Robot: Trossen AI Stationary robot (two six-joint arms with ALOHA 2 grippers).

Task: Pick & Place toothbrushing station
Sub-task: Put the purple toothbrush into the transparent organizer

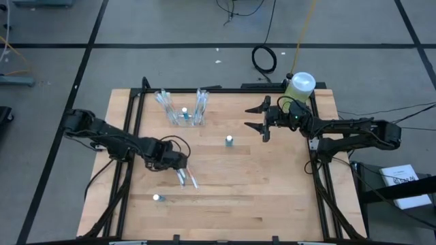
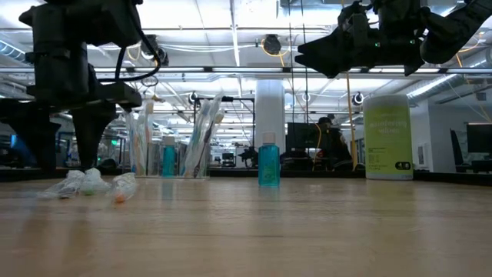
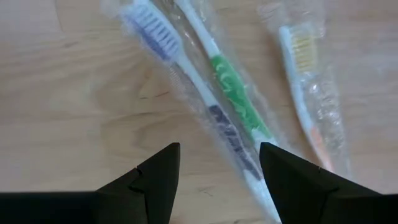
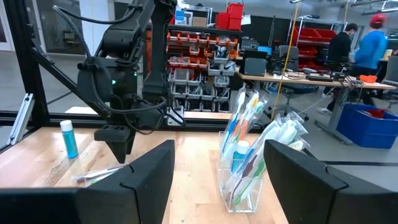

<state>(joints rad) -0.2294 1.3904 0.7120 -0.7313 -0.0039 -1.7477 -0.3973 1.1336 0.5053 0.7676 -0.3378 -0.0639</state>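
The toothbrushing station (image 1: 184, 109), a clear holder with wrapped toothbrushes standing in it, stands on the table at the far left; it also shows in the low view (image 2: 177, 142) and the right wrist view (image 4: 249, 162). My left gripper (image 1: 180, 167) is open, pointing down just over wrapped toothbrushes (image 3: 233, 93) that lie flat on the table; a finger stands on either side of them (image 3: 217, 149). A yellow-bristled wrapped toothbrush (image 3: 305, 93) lies beside them. My right gripper (image 1: 262, 116) is open and empty, raised above the table right of the station.
A large green bottle with a white cap (image 1: 300, 85) stands at the far right corner. One small blue bottle (image 1: 229, 141) stands mid-table, another (image 1: 157, 198) near the front left. Black frame rails (image 1: 129, 136) run along the table's sides.
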